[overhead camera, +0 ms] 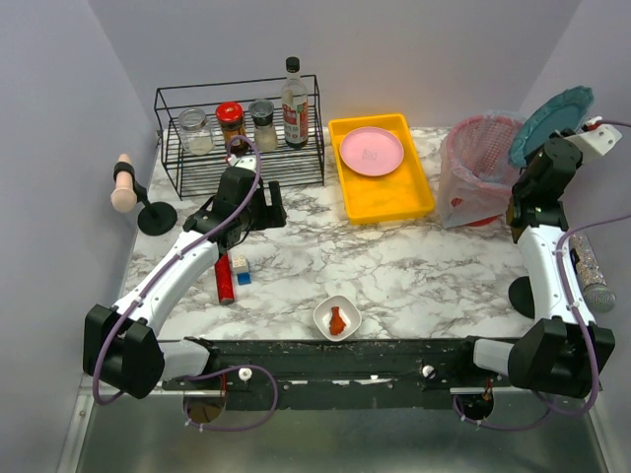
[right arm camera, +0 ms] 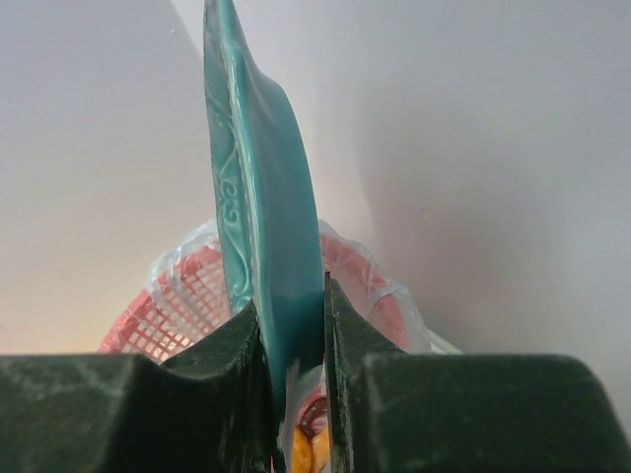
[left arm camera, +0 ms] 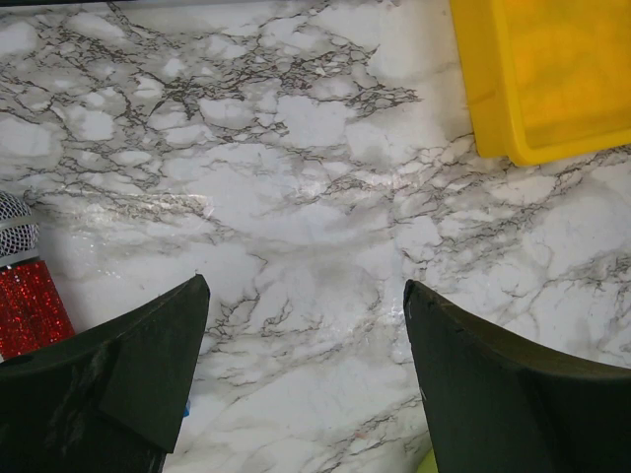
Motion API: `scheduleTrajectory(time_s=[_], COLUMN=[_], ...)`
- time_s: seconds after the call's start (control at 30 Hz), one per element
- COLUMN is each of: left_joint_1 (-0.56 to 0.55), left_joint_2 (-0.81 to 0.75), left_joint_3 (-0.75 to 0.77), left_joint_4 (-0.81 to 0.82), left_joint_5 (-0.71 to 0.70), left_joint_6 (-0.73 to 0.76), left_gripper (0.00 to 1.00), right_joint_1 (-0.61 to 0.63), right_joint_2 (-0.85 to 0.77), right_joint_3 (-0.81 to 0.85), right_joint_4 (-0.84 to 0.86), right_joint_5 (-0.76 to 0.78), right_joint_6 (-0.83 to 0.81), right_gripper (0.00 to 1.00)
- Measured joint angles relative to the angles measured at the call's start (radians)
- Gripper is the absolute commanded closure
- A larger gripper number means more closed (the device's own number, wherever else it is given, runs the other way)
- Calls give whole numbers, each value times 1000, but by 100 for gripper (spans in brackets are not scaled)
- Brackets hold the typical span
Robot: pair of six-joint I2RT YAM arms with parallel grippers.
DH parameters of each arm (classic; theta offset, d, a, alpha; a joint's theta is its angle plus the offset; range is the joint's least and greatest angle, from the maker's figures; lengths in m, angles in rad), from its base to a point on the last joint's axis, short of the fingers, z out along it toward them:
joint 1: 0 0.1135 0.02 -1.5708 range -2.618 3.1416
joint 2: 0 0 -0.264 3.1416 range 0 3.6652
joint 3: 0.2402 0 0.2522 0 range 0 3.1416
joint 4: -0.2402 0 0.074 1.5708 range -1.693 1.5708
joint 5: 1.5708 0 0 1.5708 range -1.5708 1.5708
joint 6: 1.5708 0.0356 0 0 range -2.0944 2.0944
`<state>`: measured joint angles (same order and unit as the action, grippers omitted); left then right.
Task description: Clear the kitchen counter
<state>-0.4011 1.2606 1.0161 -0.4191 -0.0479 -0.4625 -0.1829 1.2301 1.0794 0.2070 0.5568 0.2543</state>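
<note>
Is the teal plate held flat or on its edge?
On edge: the right wrist view shows the teal plate standing steeply, its rim pinched in the right gripper; it does not lie flat.

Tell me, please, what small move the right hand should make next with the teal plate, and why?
Probably carry it left toward the yellow tray, where a pink plate already lies. The right hand is shut on the teal plate, held on edge above the pink basket, and orange scraps seem to lie inside it.
</note>
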Motion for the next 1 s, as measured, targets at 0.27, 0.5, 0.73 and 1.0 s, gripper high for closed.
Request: scheduleTrajectory(time_s=[0.27, 0.5, 0.73, 1.0], left_joint_1=[0, 0, 0, 0], left_joint_2=[0, 0, 0, 0], left_joint_3=[0, 0, 0, -6], left_joint_4=[4, 14, 14, 21], left_joint_5=[3, 34, 49, 59], left_joint_6=[3, 5, 6, 6], left_gripper=[9, 9, 9, 9], right_joint_1=[0, 17, 206, 417], right_joint_2=[-47, -74, -36, 131], right_joint_3=[25, 92, 117, 119], right_joint_4=[-106, -159, -170, -177], right_joint_5=[-79, -321, -360, -275], right_joint_6=[172, 408, 518, 621], right_gripper=[99, 99, 99, 99])
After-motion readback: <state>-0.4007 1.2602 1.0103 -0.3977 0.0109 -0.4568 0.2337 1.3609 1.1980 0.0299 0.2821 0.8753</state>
